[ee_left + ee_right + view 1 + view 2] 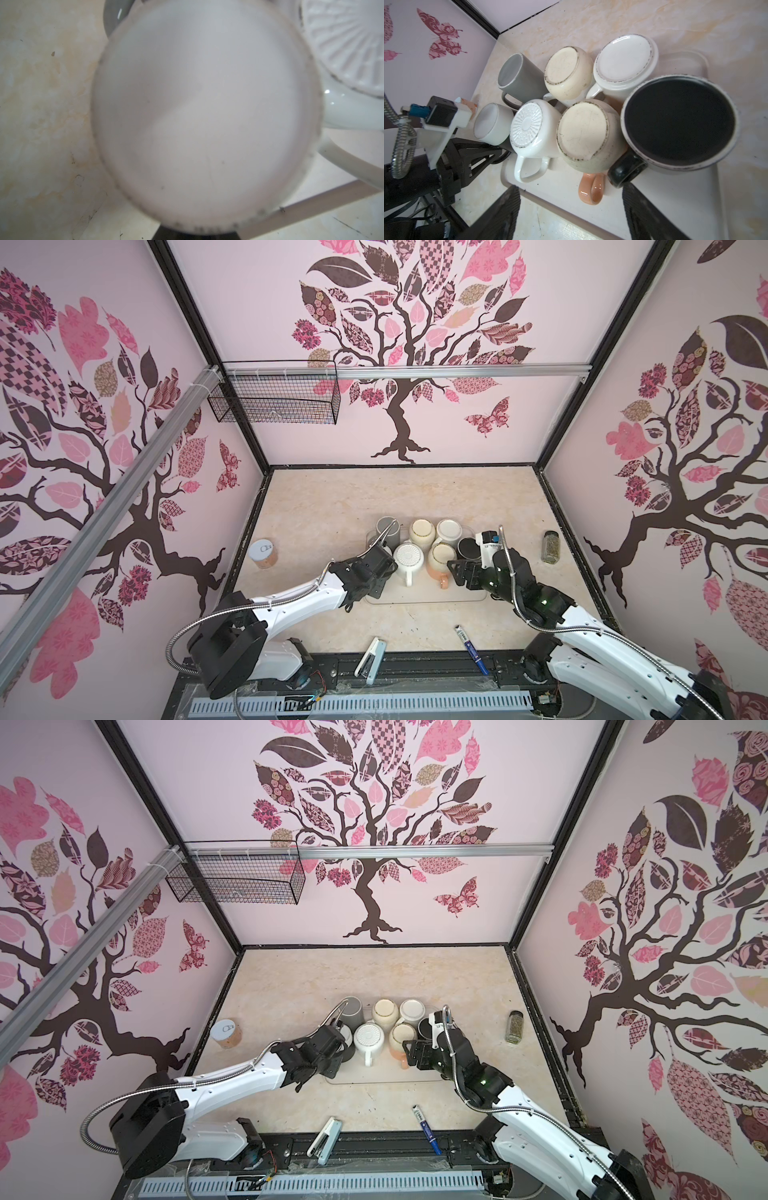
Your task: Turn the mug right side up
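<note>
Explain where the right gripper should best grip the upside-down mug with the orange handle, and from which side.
Probably the orange handle, from the robot's side: it juts toward the open right gripper over bare tray, while the mug's body sits crowded between the white ribbed mug and black mug.

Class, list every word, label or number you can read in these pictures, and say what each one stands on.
No text reads clearly.
On the blue pen: label print, too small.
On the white camera mount of the right arm: dark lettering, blurred.
On the jar lid: small mark, unreadable.
</note>
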Robot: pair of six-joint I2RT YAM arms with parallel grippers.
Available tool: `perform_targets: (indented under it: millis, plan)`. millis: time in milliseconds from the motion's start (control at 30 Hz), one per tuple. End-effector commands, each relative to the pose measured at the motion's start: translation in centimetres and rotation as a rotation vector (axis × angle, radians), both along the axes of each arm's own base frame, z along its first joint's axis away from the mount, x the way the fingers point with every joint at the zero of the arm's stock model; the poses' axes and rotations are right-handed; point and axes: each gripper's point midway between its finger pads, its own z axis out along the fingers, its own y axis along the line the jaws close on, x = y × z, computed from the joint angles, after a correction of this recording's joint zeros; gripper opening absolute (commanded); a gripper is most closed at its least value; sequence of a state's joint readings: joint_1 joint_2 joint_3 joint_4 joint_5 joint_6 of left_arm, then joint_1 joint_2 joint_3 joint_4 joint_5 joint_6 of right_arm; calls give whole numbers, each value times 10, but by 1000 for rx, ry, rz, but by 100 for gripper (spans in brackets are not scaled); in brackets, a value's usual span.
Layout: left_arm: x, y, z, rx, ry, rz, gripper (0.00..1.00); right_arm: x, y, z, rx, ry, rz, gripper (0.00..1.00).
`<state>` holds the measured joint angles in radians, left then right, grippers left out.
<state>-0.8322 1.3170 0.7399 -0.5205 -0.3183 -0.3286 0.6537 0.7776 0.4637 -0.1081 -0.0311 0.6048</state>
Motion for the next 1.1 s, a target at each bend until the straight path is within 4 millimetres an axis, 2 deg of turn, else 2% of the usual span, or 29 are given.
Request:
perform_targets:
  millis: [0,200,400,500,633,833,933,1067]
  plan:
    - [24,-11,57,-79,-154,30,0,-1,18,34,118,-37,60,80]
    - [19,-14,94,-171,-196,22,0,-5,27,50,178,-43,99,80]
    - [8,-21,168,-376,-282,-4,0,-17,41,82,366,-74,176,78]
    - [6,-21,205,-476,-338,6,0,-15,47,97,423,-113,194,76]
    - [4,-24,245,-578,-385,-2,0,-7,62,110,488,-107,230,76]
    - [6,-39,280,-654,-403,-36,0,-2,80,128,749,-121,301,77]
    - [9,-46,290,-718,-401,-30,0,-5,87,146,856,-155,368,72]
    - [9,-55,302,-812,-395,-33,0,-8,94,161,962,-155,441,71]
